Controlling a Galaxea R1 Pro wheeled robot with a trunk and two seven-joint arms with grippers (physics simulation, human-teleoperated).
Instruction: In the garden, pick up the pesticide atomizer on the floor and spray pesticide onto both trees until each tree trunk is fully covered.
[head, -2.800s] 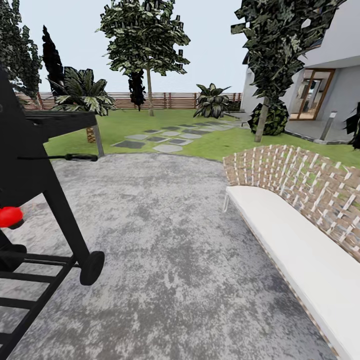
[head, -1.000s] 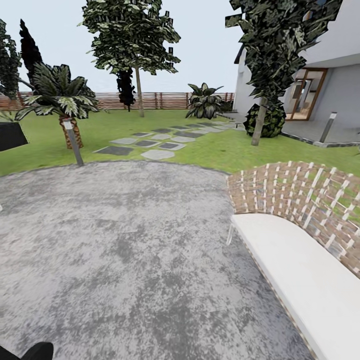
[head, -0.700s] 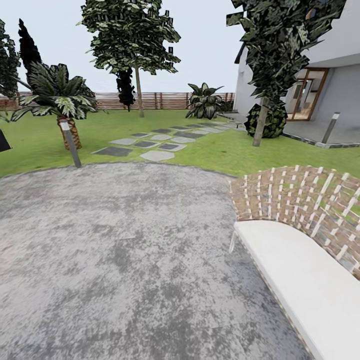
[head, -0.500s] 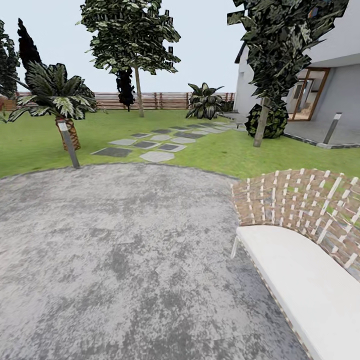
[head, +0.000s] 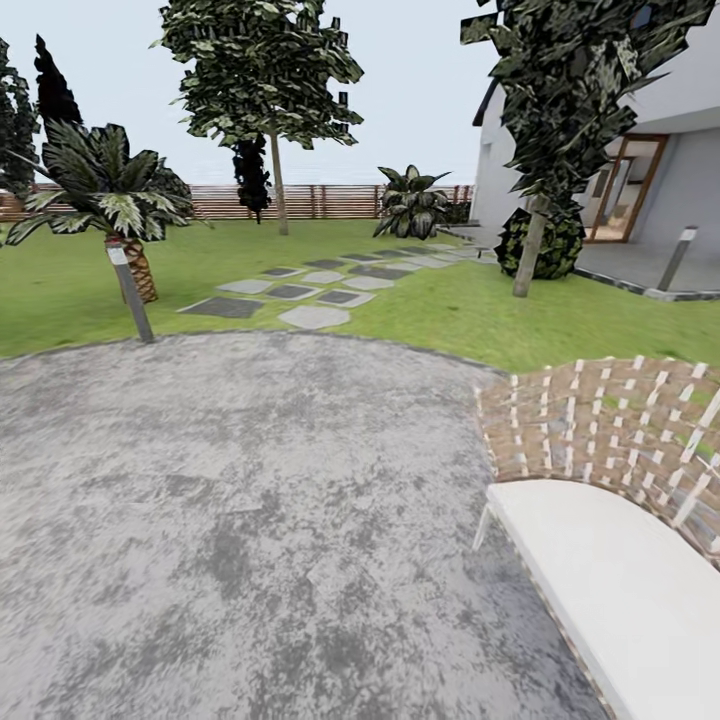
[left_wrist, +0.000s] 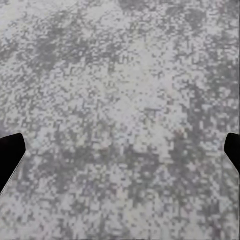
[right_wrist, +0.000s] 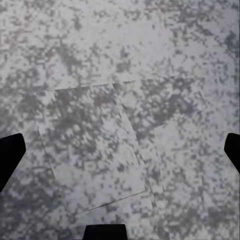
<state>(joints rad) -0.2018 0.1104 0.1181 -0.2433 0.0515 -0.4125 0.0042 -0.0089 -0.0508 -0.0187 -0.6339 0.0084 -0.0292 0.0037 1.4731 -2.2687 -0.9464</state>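
Note:
The pesticide atomizer is out of view. Two trees stand in the garden in the head view: one tree (head: 279, 190) far back near the fence, with a thin pale trunk, and a nearer tree (head: 529, 258) at the right by the house, its trunk leaning slightly. My left gripper (left_wrist: 120, 152) hangs open over mottled grey paving, its black fingertips (left_wrist: 10, 156) wide apart at the frame's edges. My right gripper (right_wrist: 120, 152) is likewise open above paving slabs, with nothing between its fingers.
A grey paved patio (head: 240, 480) lies ahead, bordered by lawn (head: 430, 310). A white bench with a woven back (head: 600, 560) stands at the right. A short palm (head: 135, 265) and a lamp post (head: 128, 290) stand left; stepping stones (head: 310, 290) cross the grass toward the fence (head: 340, 200).
The whole head view has shifted, so the camera moved: the black grill at the left has left the picture, and the bench sits lower and further right. Both grippers stay open.

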